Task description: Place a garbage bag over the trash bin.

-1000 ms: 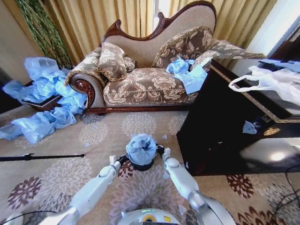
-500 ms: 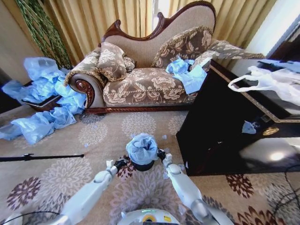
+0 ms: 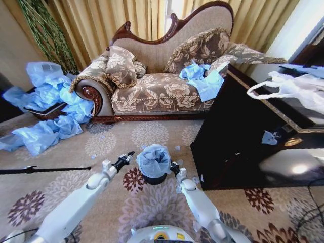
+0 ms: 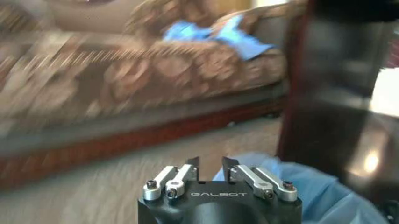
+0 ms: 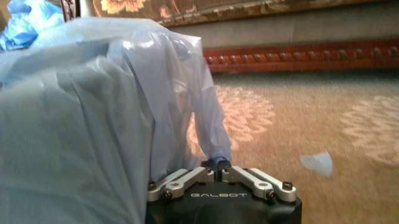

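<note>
The small black round trash bin (image 3: 153, 178) is standing upright on the patterned floral carpet (image 3: 61, 192), its long axis vertical, between the two arms and in front of the brown floral upholstered sofa (image 3: 162, 91). Most of the bin is lying hidden: the light blue, thin, crinkly plastic garbage bag (image 3: 153, 159) is draping over its mouth and upper wall, leaving only a dark band at the base showing. In the right wrist view the bag (image 5: 93, 116) is hanging as a broad, wrinkled curtain, its folds running downward.

The right gripper (image 3: 174, 167) is sitting against the bin's right side, low on the bag. Its fingers (image 5: 223, 164) are pressing together on a thin tail of the blue plastic, pinching it.

The left gripper (image 3: 124, 159) is hovering to the left of the bin, apart from the bag. Its fingers (image 4: 229, 164) are standing slightly parted with nothing between them. The left wrist view is blurring heavily; a patch of blue plastic (image 4: 311, 191) is showing beyond the fingers.

A dark glossy cabinet (image 3: 238, 147) is standing just right of the bin. A heap of blue bags (image 3: 45, 106) is lying by the sofa's left end, and further blue bags (image 3: 202, 78) are lying on the sofa seat.
</note>
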Available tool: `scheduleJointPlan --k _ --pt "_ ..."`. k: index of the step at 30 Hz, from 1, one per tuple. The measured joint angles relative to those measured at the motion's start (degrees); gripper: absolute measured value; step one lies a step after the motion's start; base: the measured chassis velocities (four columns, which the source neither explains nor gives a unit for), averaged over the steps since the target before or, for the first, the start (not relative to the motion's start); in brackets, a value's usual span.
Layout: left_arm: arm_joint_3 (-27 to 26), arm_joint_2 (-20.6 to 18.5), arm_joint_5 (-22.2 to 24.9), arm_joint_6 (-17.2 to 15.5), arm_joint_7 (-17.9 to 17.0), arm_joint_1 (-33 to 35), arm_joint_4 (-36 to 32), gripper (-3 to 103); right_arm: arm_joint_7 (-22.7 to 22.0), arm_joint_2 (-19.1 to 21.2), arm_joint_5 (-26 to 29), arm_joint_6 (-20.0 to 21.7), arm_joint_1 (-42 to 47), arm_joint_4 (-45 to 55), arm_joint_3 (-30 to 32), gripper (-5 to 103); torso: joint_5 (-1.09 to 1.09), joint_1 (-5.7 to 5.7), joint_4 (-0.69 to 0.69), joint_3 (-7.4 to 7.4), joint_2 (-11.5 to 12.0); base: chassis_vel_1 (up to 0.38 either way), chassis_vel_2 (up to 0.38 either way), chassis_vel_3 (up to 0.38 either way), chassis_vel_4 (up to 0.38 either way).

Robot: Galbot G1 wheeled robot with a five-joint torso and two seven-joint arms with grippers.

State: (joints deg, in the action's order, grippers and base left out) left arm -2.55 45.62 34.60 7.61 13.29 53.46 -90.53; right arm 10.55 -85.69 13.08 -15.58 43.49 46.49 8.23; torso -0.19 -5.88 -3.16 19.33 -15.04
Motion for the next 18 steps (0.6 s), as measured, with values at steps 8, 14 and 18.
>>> scheduleJointPlan --k 8,14,18 --pt "11.3 -0.1 -18.4 -1.0 -2.7 -12.7 1.5 55 -0.4 -0.1 -0.6 0.5 0.5 1.2 0.1 0 -0.01 -0.01 -0.03 0.01 0.0 0.000 0.000 0.000 0.000" --pt "18.1 -0.4 -21.9 -1.5 0.7 -17.6 6.2 77 -0.5 -0.2 -0.7 0.6 0.3 1.1 0.2 0 0.00 0.00 0.00 0.01 0.0 0.000 0.000 0.000 0.000" --pt "21.2 1.4 -23.8 -1.5 1.0 -19.4 9.2 93 -0.6 -0.2 -0.7 0.5 0.0 0.9 0.2 0 -0.01 -0.01 0.01 0.01 0.0 0.000 0.000 0.000 0.000"
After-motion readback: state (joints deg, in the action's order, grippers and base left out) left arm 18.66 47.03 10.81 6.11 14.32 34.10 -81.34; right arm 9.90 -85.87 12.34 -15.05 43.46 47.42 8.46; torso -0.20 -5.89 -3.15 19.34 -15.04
